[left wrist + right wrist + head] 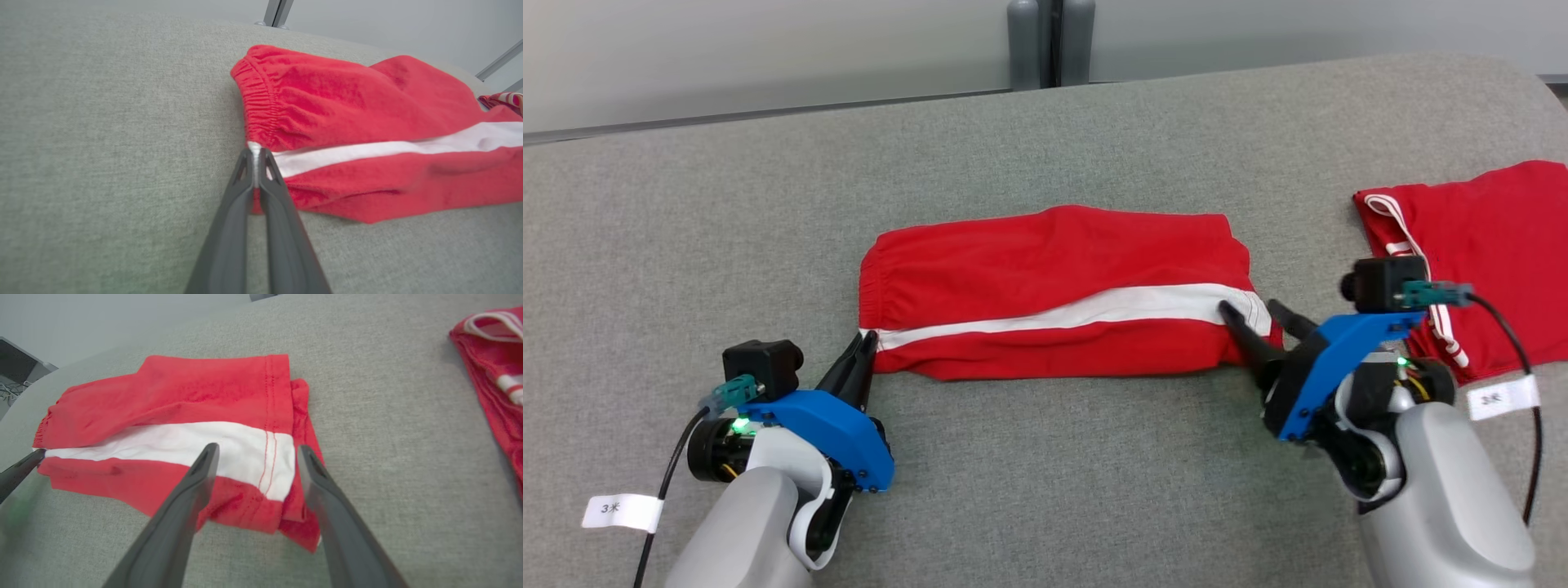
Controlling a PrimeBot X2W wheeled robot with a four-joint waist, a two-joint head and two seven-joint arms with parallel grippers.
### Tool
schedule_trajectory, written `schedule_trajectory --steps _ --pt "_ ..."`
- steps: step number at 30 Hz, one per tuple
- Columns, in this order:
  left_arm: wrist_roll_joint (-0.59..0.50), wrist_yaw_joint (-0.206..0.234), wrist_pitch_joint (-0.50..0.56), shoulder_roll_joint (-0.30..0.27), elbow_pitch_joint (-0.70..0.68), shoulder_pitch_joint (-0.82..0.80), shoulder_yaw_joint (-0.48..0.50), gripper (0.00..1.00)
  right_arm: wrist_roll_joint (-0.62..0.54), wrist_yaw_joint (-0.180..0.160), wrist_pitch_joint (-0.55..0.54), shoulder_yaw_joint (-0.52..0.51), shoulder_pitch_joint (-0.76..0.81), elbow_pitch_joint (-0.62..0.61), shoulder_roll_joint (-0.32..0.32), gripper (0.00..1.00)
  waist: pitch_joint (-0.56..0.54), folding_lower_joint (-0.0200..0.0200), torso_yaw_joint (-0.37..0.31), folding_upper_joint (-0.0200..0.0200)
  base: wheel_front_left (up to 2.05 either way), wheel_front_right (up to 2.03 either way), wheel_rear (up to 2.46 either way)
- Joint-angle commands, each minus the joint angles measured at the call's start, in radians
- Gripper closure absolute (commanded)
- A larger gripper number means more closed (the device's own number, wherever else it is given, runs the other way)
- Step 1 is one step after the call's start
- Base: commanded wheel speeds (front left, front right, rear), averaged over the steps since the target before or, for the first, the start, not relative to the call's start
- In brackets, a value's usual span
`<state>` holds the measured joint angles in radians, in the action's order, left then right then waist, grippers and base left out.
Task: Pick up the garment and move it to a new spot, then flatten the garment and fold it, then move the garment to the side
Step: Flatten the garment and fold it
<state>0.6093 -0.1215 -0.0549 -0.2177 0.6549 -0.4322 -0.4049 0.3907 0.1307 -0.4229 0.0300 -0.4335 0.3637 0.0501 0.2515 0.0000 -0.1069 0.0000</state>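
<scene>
Grey fabric-covered table [1045, 490]; pale wall [727, 57] behind; two grey upright posts [1025, 45] at far edge.

L fingers [854, 371] pinch shorts [1054, 261], R fingers [1245, 331] spread

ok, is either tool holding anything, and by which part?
Left tool is shut on the red shorts, pinching the white stripe at the waistband edge. Right tool is open over the hem end, holding nothing.

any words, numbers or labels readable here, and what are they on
"3米": on the left white tag, at the lower left of the head view.
The right white tag, beside the second red garment: it reads the same.
The red shorts and the second red garment show no writing.
</scene>
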Motion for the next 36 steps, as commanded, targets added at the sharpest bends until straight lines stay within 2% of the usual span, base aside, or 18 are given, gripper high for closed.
schedule_trajectory --steps 1,7,11,18,26,27,28,29,30,36 --pt "0.006 0.001 -0.006 -0.01 -0.003 0.005 -0.001 1.0 0.01 0.0 -0.001 0.014 -0.023 0.006 0.001 0.0 0.002 0.0 0.0 0.0 0.0 0.0 0.0" --pt "0.007 0.018 -0.007 -0.029 -0.002 0.015 0.008 1.0 0.022 0.0 0.03 0.086 -0.044 0.041 0.001 0.0 0.009 0.0 -0.001 0.0 0.0 0.0 0.0" --pt "0.012 0.026 -0.008 -0.04 0.0 0.024 0.013 1.0 0.004 0.0 0.04 0.085 -0.047 0.046 0.001 0.0 0.006 0.0 -0.002 0.0 0.0 0.0 0.0" --pt "0.022 0.032 -0.009 -0.045 -0.008 0.039 0.014 1.0 -0.025 0.0 -0.004 0.057 -0.021 0.064 0.001 0.0 0.002 0.0 -0.003 0.0 0.0 0.0 0.0" --pt "0.025 0.033 -0.006 -0.044 -0.017 0.03 0.006 1.0 0.009 0.0 -0.008 0.134 -0.032 0.042 0.001 0.0 0.003 0.0 0.002 0.0 0.0 0.0 0.0" --pt "0.026 0.033 -0.006 -0.044 -0.018 0.029 0.005 1.0 0.007 0.0 -0.002 0.139 -0.035 0.038 0.001 0.04 0.003 0.0 0.003 0.0 0.0 0.0 0.0" --pt "0.027 0.033 -0.006 -0.044 -0.018 0.027 0.005 1.0 0.006 0.0 0.003 0.139 -0.039 0.037 0.001 0.51 0.003 0.0 0.003 0.0 0.0 0.0 0.0" --pt "0.028 0.033 -0.006 -0.043 -0.018 0.026 0.003 1.0 -0.001 0.0 0.014 0.137 -0.043 0.036 0.001 0.68 0.003 0.0 0.003 0.0 0.0 0.0 0.0" --pt "0.029 0.033 -0.009 -0.041 -0.02 0.024 0.003 1.0 -0.002 0.0 0.033 0.133 -0.05 0.031 0.001 1.0 0.002 0.0 0.004 0.0 0.0 0.0 0.0" --pt "0.053 0.022 -0.073 -0.022 -0.068 0.016 0.021 1.0 -0.023 0.0 0.12 0.102 -0.061 0.002 0.001 1.0 -0.022 0.0 0.01 0.0 0.0 0.0 0.0"
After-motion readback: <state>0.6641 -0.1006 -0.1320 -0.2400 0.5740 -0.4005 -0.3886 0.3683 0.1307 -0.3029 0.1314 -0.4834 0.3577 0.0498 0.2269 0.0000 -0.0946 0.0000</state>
